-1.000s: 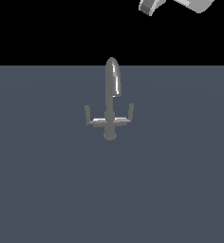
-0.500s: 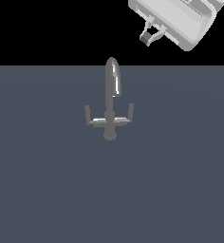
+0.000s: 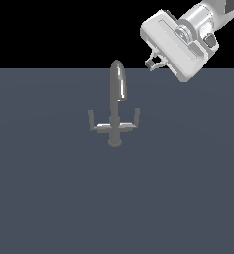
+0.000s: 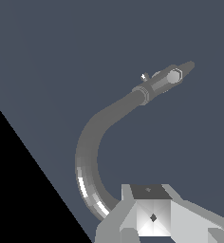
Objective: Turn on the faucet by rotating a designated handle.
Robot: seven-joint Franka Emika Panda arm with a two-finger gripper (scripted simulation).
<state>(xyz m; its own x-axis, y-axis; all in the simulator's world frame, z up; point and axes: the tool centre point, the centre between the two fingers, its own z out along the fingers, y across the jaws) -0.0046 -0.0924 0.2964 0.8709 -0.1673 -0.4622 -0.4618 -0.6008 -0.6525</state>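
The faucet (image 3: 114,124) is a small grey tap with a tall arched shiny spout (image 3: 118,82), standing mid-floor in the exterior view. Its spout tip droops toward the exterior view's right, and the handle (image 3: 134,119) is the thin side arm with an upturned tip on that side. My gripper (image 3: 154,62) hangs high up, off to the exterior view's right of the spout top, well clear of the handle, and its fingers look shut on nothing. In the wrist view the spout (image 4: 88,156) curves away to the faucet's base (image 4: 173,76), with my gripper (image 4: 152,218) just in front.
A mirror-image side arm (image 3: 92,120) sticks out on the faucet's other side. The flat dark grey floor (image 3: 49,198) spreads all around the faucet. My white arm (image 3: 198,25) reaches in from the upper corner on the exterior view's right.
My arm has come down and toward the exterior view's left, so the hand and fingers now show in full near the spout top. The faucet has not moved.
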